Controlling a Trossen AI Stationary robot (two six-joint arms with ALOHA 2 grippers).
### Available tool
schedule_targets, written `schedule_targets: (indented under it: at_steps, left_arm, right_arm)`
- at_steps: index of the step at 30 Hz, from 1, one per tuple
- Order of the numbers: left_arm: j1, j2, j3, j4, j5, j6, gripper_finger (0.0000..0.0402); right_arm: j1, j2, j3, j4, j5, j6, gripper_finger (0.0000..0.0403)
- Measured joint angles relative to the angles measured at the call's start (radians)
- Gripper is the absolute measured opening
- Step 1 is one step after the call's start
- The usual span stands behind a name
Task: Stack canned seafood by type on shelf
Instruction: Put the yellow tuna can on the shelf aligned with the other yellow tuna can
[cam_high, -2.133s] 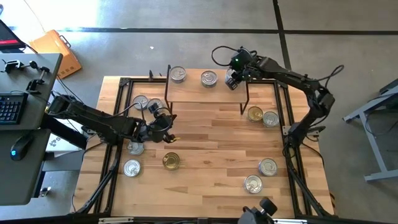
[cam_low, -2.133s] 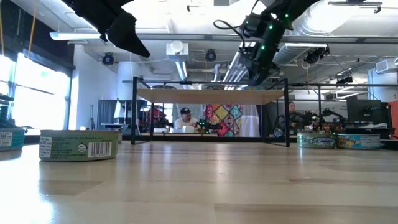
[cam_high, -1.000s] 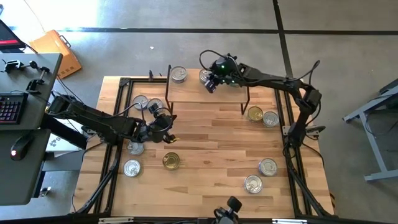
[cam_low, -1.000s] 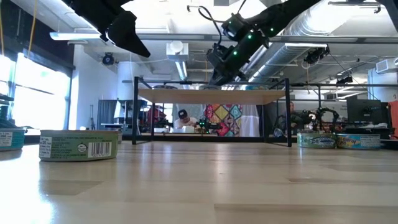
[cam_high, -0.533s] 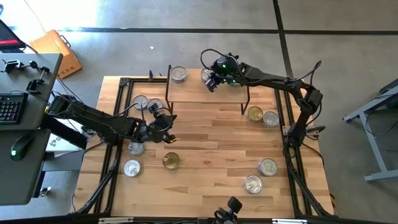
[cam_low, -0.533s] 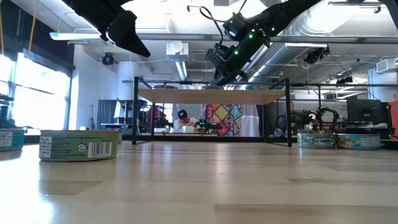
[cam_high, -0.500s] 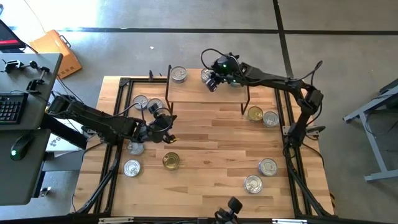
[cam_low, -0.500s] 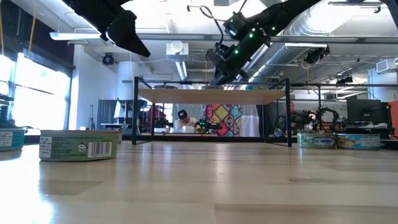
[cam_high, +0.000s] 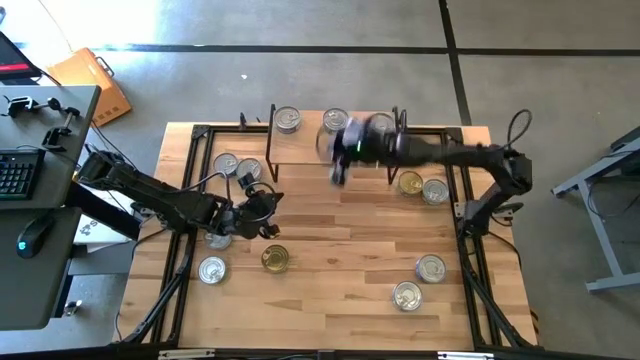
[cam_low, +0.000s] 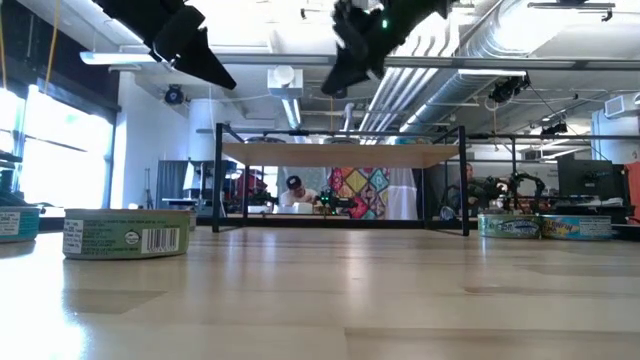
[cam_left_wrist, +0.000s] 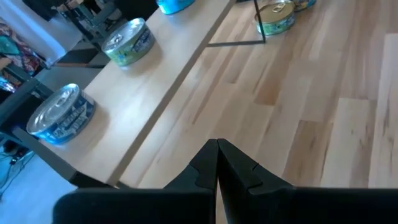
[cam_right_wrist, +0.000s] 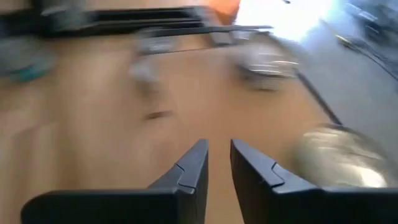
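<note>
High view | right gripper (cam_high: 336, 170), fingers slightly apart, empty, at shelf (cam_high: 305, 150) front edge | gold tin (cam_high: 409, 183) right of shelf, nearest right arm

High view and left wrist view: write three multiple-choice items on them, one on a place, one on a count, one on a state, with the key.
1. Where is the left gripper?
A. resting on the floor
B. over the table, beside the gold-lidded tin
C. beyond the table's right edge

2. How many tins lie on the table's right half?
A. two
B. four
C. seven

3. What is the left gripper's state?
A. wide open
B. shut on a tin
C. shut, empty

Key: B, the high view shows it beside that tin; B, two lie by the shelf leg and two nearer the front; C, its fingers meet with nothing between.
</note>
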Motion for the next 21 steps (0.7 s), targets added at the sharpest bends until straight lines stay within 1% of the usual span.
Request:
schedule_targets:
  at_steps: [3, 6, 10, 14, 17, 21]
  left_arm:
    - [-0.015, 0.0, -0.028, -0.003, 0.0, -0.035, 0.0]
    - [-0.04, 0.0, -0.06, -0.005, 0.0, -0.1, 0.0]
    - [-0.069, 0.0, -0.121, 0.05, 0.001, -0.152, 0.0]
    - [-0.083, 0.009, -0.184, 0.2, 0.006, -0.153, 0.0]
    - [-0.083, 0.028, -0.225, 0.365, 0.062, -0.102, 0.0]
    - [-0.07, 0.066, -0.261, 0.556, 0.147, 0.026, 0.0]
  right_arm:
    - [0.149, -0.02, -0.107, 0.067, 0.068, -0.029, 0.0039]
    - [0.272, -0.055, -0.245, 0.134, 0.148, 0.001, 0.0023]
    - [0.418, -0.093, -0.396, 0.265, 0.161, 0.089, 0.0009]
    - [0.521, -0.097, -0.508, 0.424, 0.155, 0.159, 0.0005]
    - [0.559, -0.096, -0.572, 0.565, 0.156, 0.163, 0.0005]
    - [0.58, -0.095, -0.62, 0.609, 0.132, 0.157, 0.0005]
